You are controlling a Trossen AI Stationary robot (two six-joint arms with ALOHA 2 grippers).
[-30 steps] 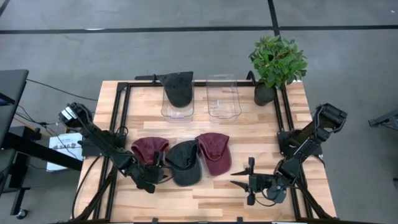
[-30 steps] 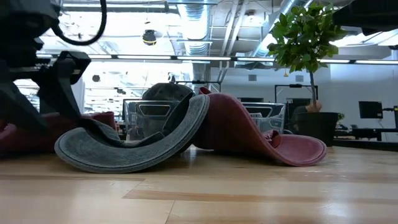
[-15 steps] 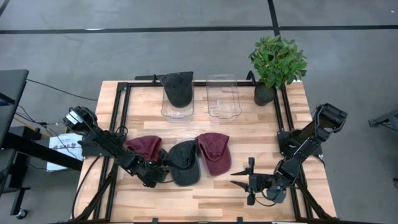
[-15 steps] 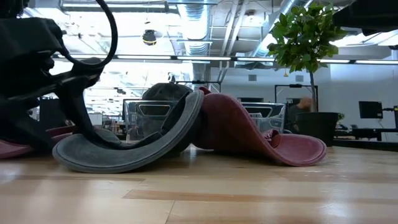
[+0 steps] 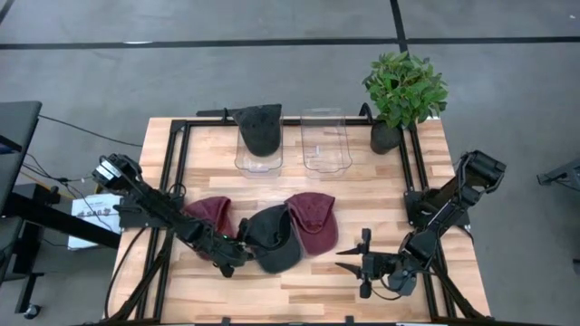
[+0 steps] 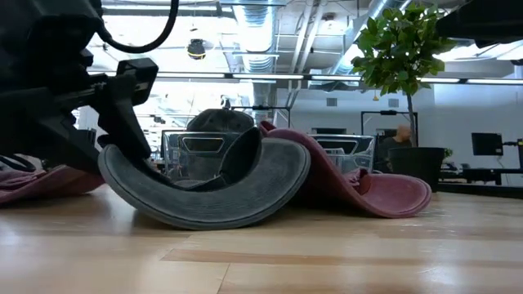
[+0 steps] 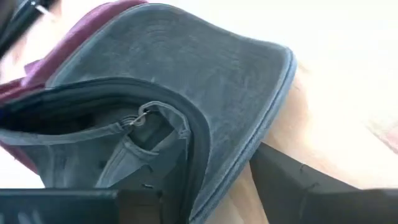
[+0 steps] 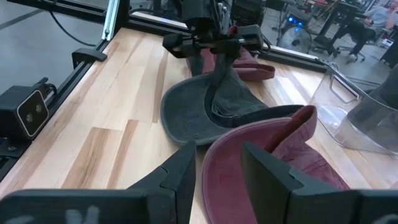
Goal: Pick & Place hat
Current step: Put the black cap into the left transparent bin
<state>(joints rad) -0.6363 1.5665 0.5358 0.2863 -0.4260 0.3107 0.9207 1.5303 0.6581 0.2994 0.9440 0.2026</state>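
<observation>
A dark grey cap [image 5: 272, 237] lies upside down at the table's middle, between a maroon cap [image 5: 210, 213] on its left and another maroon cap [image 5: 314, 220] on its right, whose edge it overlaps. My left gripper [image 5: 237, 254] is open at the grey cap's left side, its fingers straddling the edge there. My right gripper [image 5: 355, 263] waits open near the front right, pointing at the caps. Another dark cap [image 5: 259, 129] sits in a clear bin at the back. My left gripper has one finger [image 7: 74, 210] at the grey cap's hollow and the other finger [image 7: 298, 186] outside, under the brim's edge [image 7: 249, 146], where the brim meets the crown. It slants down from the table's left. That side [image 6: 110, 159] is tipped up; the cap's curved bottom [image 6: 212, 220] rests on the table.
An empty clear bin [image 5: 324, 140] stands beside the filled one at the back. A potted plant [image 5: 403, 91] is at the back right corner. Black frame rails [image 5: 177, 172] run along the table's sides. Bare wood lies along the near edge [image 5: 299, 290].
My left gripper has gone toward the table's right, into the grey cap, and has rolled about its own line. The cap has slid right against the right maroon cap, and its left side has tipped up off the table.
</observation>
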